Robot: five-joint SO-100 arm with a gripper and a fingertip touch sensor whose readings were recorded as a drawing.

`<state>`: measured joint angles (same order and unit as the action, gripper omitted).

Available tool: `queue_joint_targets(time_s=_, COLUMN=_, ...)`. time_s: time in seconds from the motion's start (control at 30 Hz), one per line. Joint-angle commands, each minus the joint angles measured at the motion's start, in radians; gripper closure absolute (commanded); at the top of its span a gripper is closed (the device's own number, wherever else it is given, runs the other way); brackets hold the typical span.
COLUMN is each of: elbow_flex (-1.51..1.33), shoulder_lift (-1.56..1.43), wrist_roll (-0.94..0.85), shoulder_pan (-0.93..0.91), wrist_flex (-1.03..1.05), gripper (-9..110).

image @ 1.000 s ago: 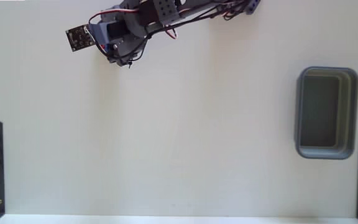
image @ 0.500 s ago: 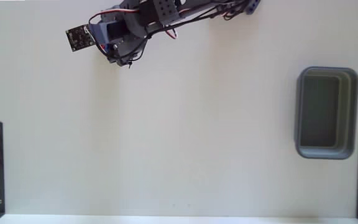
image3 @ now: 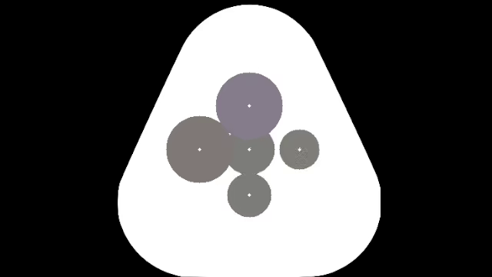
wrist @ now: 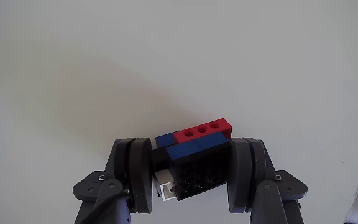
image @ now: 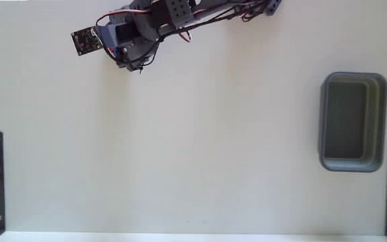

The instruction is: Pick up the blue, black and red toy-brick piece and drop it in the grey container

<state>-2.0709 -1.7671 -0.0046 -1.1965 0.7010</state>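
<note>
Toy-brick piece (wrist: pixel 194 155): blue, red and black block, lodged between the jaws (wrist: pixel 191 174) in the wrist view, both dark pads pressed flat against its black sides; the red studded layer juts forward past the pads, a small white bit shows low by the left pad. Jaws closed on it, a squeeze across the broad flanks, likely so it cannot twist during the carry. Worktop (image: pixel 193 148) pale and bare beneath. Grey container (image: pixel 353 122): well apart from the jaws, at the right edge of the fixed view, opening upward to take a drop. Change against the earlier frames: arm (image: pixel 146 27) in the same upper-left spot, container unmoved; no visible shift.
</note>
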Motion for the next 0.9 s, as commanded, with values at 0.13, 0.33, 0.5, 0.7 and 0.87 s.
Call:
queue_joint_targets(time_s=0.13, elbow_flex=0.085, shoulder_lift=-0.048, wrist_roll=0.005, shoulder_pan=-0.013, wrist_flex=0.078, gripper=39)
queue_joint_targets(time_s=0.33, elbow_flex=0.142, shoulder_lift=-0.058, wrist_roll=0.005, shoulder_pan=-0.013, wrist_flex=0.144, gripper=39)
queue_joint_targets(time_s=0.5, elbow_flex=0.199, shoulder_lift=-0.062, wrist_roll=0.005, shoulder_pan=-0.013, wrist_flex=0.206, gripper=39)
queue_joint_targets(time_s=0.7, elbow_flex=0.285, shoulder_lift=-0.062, wrist_roll=0.005, shoulder_pan=-0.013, wrist_flex=0.292, gripper=39)
queue_joint_targets(time_s=0.87, elbow_flex=0.359, shoulder_lift=-0.057, wrist_roll=0.005, shoulder_pan=-0.013, wrist_flex=0.361, gripper=39)
